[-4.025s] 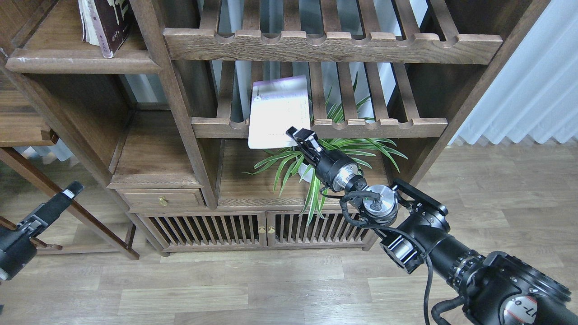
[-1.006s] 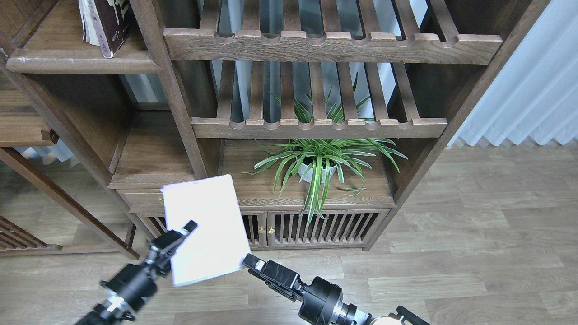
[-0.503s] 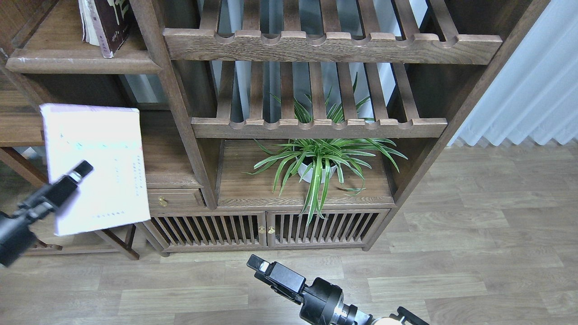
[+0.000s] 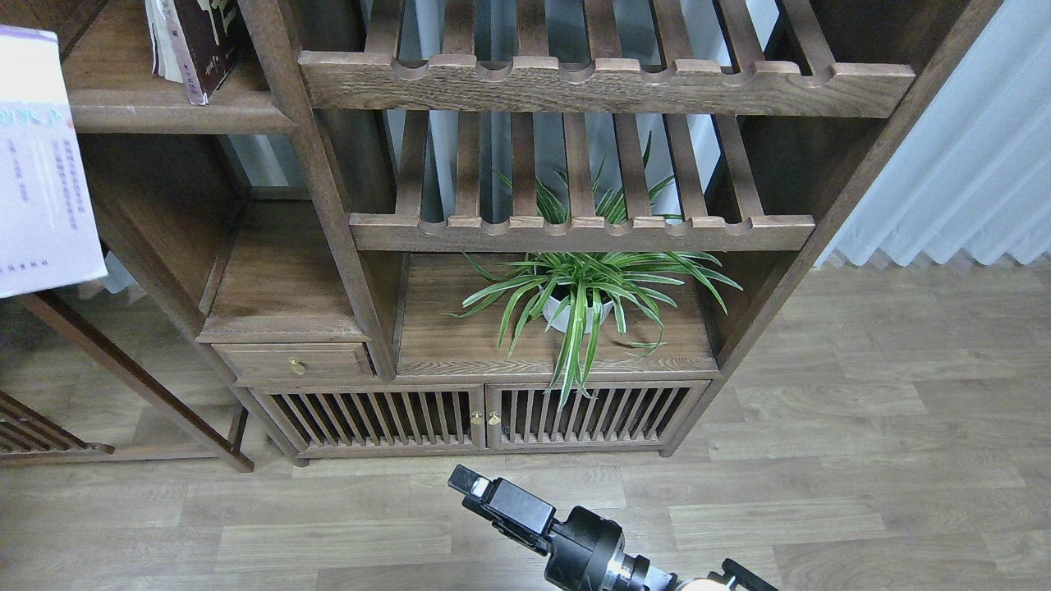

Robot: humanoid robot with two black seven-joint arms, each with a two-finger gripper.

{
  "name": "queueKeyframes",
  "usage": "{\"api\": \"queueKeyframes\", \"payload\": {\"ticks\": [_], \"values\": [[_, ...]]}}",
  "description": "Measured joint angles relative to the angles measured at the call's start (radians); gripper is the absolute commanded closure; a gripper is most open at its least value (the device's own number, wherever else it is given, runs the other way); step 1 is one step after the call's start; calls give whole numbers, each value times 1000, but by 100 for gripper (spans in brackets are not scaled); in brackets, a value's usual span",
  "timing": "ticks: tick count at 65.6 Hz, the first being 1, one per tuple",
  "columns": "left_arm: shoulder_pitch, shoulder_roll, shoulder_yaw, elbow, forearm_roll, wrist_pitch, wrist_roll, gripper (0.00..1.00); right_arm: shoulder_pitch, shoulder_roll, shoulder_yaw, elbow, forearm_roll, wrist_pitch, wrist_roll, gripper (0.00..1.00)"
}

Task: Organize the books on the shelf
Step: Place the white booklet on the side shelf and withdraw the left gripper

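Shelf (image 4: 176, 115) at upper left holds the maroon book (image 4: 201, 45); pale book (image 4: 41, 164) floats at the left edge. Right tool (image 4: 472, 486) hangs low, empty, gap unclear.

You have two books in view, one pale book (image 4: 41, 164) and one maroon book (image 4: 201, 45), plus two slatted racks (image 4: 608, 82), one potted plant (image 4: 587, 291) and one tool (image 4: 464, 483)

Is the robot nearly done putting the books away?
Partly. The dark maroon book already stands on the shelf at top left. The pale book is up at the left edge, level with that shelf but not on it; what holds it is out of view. The right gripper waits low, carrying nothing.
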Motion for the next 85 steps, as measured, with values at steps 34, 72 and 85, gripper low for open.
{"api": "queueKeyframes", "payload": {"ticks": [34,72,85], "values": [[-567,61,347,395,115,0,0,95,-6,0,7,6,-2,0,0,1],[-1064,89,821,820,138,0,-1,93,-8,0,8,11,-3,0,2,1],[-1170,50,934,919,138,0,0,91,-8,0,7,11,-3,0,2,1]]}}
